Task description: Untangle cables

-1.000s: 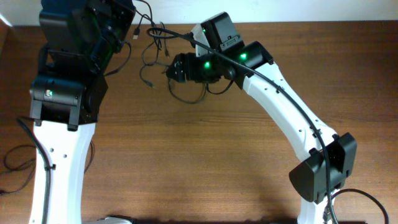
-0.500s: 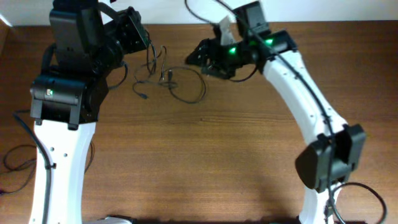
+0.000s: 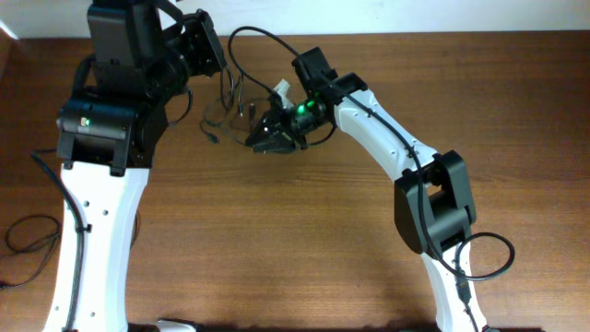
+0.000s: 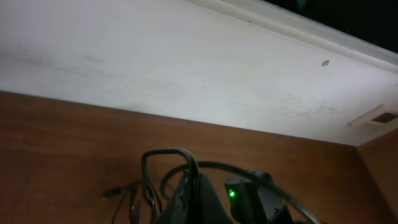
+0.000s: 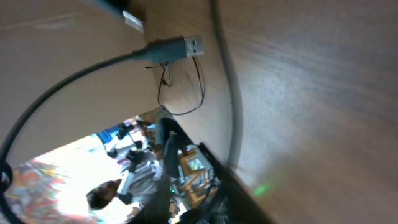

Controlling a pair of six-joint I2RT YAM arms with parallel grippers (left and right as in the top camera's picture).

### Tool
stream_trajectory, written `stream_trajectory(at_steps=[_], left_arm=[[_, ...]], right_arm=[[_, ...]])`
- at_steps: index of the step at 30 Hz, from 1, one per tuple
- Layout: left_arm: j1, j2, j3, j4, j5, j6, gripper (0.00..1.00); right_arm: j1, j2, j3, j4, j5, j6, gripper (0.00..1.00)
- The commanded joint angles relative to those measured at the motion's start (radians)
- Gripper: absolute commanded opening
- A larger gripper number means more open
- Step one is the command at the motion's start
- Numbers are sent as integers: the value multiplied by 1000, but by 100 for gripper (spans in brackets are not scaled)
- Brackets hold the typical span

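Observation:
The cables are thin black cords hanging in loose loops above the back of the wooden table. My left gripper is at their upper left, shut on one cable that loops up over its tip. My right gripper is held above the table at the loops' right side, and the overhead view does not show how its jaws stand. The right wrist view is blurred. It shows a grey USB plug on a dark cord, another cable crossing the table, and none of its own fingers plainly.
The white wall rises just behind the cables. Thick black arm cables lie at the table's left edge and by the right base. The right arm, with its green light, is close in front of the left gripper.
The right arm lifted away up and to the right, then swung back left and down to the cable loops. The cables spread out looser. The left gripper shifted slightly right.

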Motion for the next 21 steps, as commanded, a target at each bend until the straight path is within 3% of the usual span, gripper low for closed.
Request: stream_trajectory(at_steps=[1, 8, 11, 13, 15, 19, 21], left_arm=[[4, -5, 14, -5, -34, 25, 0], [3, 19, 13, -193, -26, 152, 0], [3, 74, -22, -275, 158, 237, 0], [3, 133, -48, -293, 405, 394, 0], [3, 193, -50, -314, 558, 487, 0], [3, 263, -50, -324, 713, 588, 0], [3, 296, -50, -334, 869, 700, 0]], right_arm=[[-34, 1, 9, -18, 26, -97, 4], [-99, -109, 10, -165, 270, -230, 4], [-113, -224, 10, -164, 396, -230, 4], [-130, -321, 10, -164, 468, -233, 4], [-145, -414, 10, -171, 528, -245, 4], [-188, -562, 10, -198, 618, -245, 4], [-238, -639, 10, -217, 622, -245, 4]])
